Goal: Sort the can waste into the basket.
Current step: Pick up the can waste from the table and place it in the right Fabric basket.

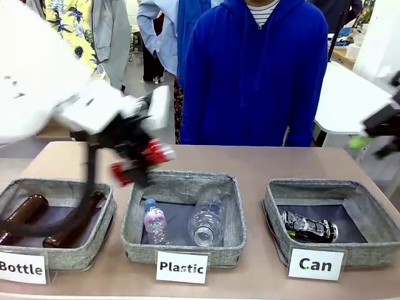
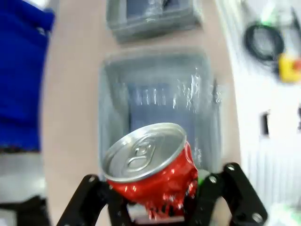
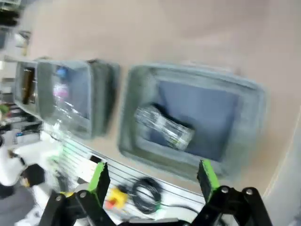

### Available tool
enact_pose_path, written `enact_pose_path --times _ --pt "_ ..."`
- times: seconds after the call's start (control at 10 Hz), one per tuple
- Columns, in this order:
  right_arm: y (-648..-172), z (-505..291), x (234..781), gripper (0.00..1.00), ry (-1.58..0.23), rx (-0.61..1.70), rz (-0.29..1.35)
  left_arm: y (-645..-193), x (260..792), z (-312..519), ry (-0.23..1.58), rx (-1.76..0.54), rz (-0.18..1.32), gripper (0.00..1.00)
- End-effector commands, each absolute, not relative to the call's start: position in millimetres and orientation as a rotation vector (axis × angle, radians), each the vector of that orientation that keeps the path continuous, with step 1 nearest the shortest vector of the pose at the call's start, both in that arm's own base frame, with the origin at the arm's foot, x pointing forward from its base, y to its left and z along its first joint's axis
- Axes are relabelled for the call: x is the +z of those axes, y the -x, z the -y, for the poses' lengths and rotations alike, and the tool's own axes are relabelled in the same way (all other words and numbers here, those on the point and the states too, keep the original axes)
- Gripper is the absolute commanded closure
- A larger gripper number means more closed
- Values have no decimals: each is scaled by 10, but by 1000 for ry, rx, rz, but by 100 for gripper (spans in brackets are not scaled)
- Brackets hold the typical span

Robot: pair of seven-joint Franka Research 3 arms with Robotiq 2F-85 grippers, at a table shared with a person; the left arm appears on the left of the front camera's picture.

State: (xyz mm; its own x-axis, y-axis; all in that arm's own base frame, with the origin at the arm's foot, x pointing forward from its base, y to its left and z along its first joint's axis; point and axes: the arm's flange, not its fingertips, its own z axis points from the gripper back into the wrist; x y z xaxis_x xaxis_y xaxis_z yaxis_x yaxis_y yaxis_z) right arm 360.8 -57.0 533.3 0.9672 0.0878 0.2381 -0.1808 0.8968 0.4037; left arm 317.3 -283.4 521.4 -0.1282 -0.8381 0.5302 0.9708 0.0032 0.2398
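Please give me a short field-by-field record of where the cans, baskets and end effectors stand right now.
red can: gripped by left end effector, above the Plastic basket
black can: lying in the Can basket
right end effector: open, empty, above the Can basket
Bottle basket: holds brown bottles
person: standing at far side

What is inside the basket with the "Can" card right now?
One black can with silver print lies on its side on the dark lining of the Can basket. The near wall hides a strip of the floor behind it.

bright, even light; heavy motion blur
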Motion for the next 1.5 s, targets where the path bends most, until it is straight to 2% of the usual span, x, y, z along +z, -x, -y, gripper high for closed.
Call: enact_pose_path --times 0.0,0.2,0.3,0.6,0.8,0.9,1.3,1.4 --pt "-3014 1181 5619 0 -347 171 355 -3402 5618 3923 232 -1547 630 100" --pt "-2597 1662 5639 0 -247 6 395 -3509 5872 4985 216 -1595 611 100" --pt "-2433 1803 5677 0 -269 -37 456 -3535 5886 5492 221 -1623 619 100" --pt "-2099 2000 5765 0 -316 -68 609 -3418 5094 6679 262 -1575 605 100" --pt "-2010 1988 5819 0 -370 -19 703 -3467 4652 6908 200 -1601 531 100" --pt "-2033 2094 5854 0 -318 -66 588 -3313 4818 6531 260 -1599 590 100" --pt "-2033 2094 5854 0 -318 -66 588 -3381 4715 6693 250 -1590 586 100" --pt "-2033 2094 5854 0 -318 -66 588 -3384 4675 6686 220 -1668 622 100"
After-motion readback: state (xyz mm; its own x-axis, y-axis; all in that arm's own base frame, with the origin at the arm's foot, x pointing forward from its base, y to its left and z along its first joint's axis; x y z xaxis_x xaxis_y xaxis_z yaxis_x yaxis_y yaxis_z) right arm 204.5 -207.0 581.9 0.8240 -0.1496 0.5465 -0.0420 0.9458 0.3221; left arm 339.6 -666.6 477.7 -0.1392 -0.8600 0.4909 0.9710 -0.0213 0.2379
